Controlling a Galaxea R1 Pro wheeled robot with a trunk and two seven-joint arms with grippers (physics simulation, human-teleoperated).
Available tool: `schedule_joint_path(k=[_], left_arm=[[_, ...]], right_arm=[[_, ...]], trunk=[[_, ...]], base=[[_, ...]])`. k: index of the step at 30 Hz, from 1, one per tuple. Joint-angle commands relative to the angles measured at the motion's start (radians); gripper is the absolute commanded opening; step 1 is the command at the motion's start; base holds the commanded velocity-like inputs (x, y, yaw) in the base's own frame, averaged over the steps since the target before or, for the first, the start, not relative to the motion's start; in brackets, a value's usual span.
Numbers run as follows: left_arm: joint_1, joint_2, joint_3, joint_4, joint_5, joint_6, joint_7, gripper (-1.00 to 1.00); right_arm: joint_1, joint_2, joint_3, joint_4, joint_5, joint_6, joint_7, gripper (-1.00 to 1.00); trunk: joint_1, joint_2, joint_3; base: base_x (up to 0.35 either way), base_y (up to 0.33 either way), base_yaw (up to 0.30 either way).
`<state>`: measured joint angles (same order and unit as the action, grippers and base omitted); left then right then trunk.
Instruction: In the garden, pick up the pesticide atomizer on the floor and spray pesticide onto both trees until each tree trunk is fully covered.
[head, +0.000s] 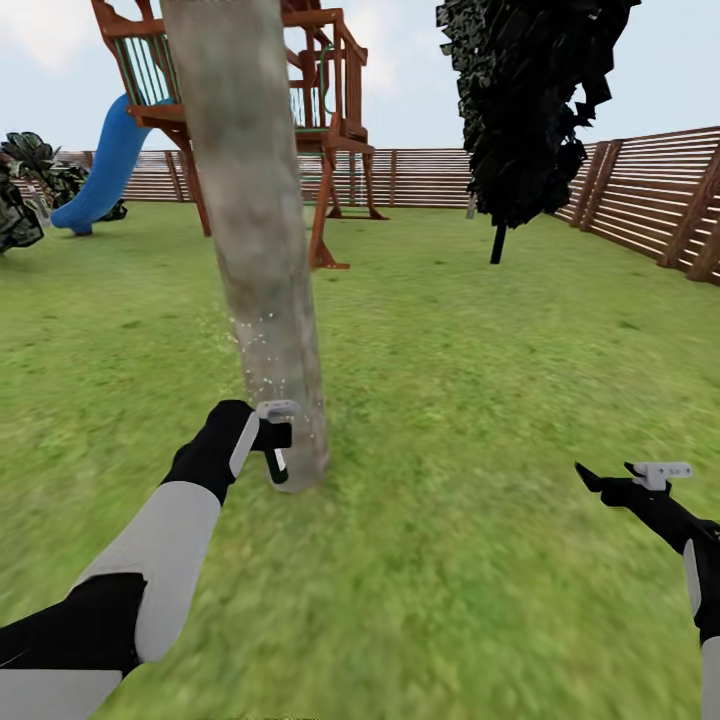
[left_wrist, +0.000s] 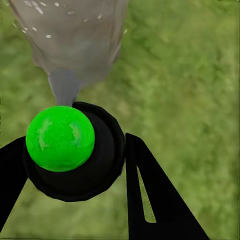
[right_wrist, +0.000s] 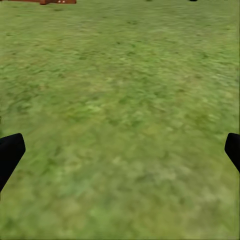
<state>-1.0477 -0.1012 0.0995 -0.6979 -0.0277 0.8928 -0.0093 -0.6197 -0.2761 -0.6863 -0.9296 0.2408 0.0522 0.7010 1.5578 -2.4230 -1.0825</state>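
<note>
Head view first: the tree trunk (head: 255, 240) rises thick and bare from the lawn (head: 450, 400), leaning slightly, mottled grey and tan. One such trunk is in sight. Right against its base, the left gripper (head: 272, 445) holds the pesticide atomizer (head: 278, 440), a tiny dark body, its long axis roughly upright and its nozzle turned toward the trunk. A sprinkle of white specks, the pesticide (head: 262, 345), dots the bark just above the atomizer. Well to the right of the trunk, the right gripper (head: 632, 478) hovers low over the grass, fingers spread and holding nothing. Behind the trunk stands one wooden play tower (head: 330, 110) with a blue slide (head: 100, 170); right of it, one dark columnar tree (head: 525, 100), and the slatted fence (head: 640, 190) runs along the back and right side.

Left wrist view now: the atomizer (left_wrist: 75, 150) sits between two black fingers (left_wrist: 150, 200), closed in on its round black body. One bright green dot (left_wrist: 60, 138) faces the camera, and the grey nozzle (left_wrist: 64, 87) points straight at the trunk (left_wrist: 75, 35), nearly touching it. A few white specks (left_wrist: 37, 10) cling to the bark.

Right wrist view: blurred grass (right_wrist: 120, 125), with two black fingertips (right_wrist: 10, 152) wide apart at the edges, nothing between them.
</note>
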Motion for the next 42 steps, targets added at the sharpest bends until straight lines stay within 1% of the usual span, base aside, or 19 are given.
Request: schedule_joint_path(k=[1,16,33,42], left_arm=[[0.000,0.000,0.000,0.000,-0.001,0.000,0.000,-1.00],[0.000,0.002,0.000,0.000,-0.005,0.000,0.000,-1.00],[0.000,0.003,0.002,0.009,-0.008,-0.004,0.000,-1.00],[0.000,0.003,0.001,0.009,-0.011,-0.006,0.002,-1.00]], right_arm=[[0.000,0.000,0.000,0.000,0.000,0.000,0.000,1.00],[0.000,0.000,0.000,0.000,0.000,0.000,0.000,1.00],[0.000,0.001,0.001,-0.001,0.000,0.000,0.000,1.00],[0.000,0.000,0.001,-0.001,0.000,0.000,0.000,1.00]], trunk=[[0.000,0.000,0.000],[0.000,0.000,0.000],[0.000,0.000,0.000],[0.000,0.000,0.000]], base=[[0.000,-0.272,0.258],[0.081,-0.272,0.269],[0.000,-0.272,0.015],[0.063,-0.271,0.260]])
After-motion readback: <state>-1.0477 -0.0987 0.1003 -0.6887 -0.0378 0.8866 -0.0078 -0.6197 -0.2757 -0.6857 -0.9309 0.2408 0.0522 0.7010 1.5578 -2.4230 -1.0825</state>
